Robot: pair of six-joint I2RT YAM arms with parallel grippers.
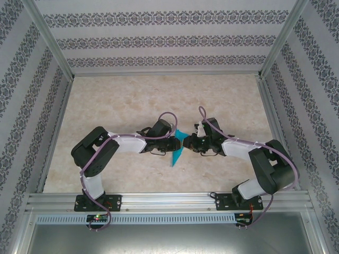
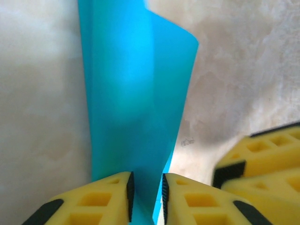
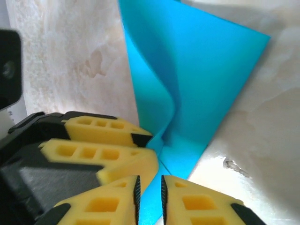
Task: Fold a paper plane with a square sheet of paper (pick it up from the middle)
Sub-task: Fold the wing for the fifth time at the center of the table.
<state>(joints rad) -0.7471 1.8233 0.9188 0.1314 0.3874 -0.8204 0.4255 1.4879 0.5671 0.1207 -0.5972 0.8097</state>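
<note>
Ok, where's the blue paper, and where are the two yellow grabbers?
blue paper [image 1: 177, 150]: top camera, the middle of the sheet.
left gripper [image 2: 147, 190]: left wrist camera, the gap between its yellow fingertips.
right gripper [image 3: 150, 192]: right wrist camera, the gap between its yellow fingertips.

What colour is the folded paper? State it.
Plain teal-blue paper, clearest in the right wrist view.

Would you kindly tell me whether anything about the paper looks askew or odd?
Yes: the square sheet of paper is up on edge between the left gripper and right gripper, bent in a soft curve rather than a sharp crease, with its layers overlapping unevenly.
</note>
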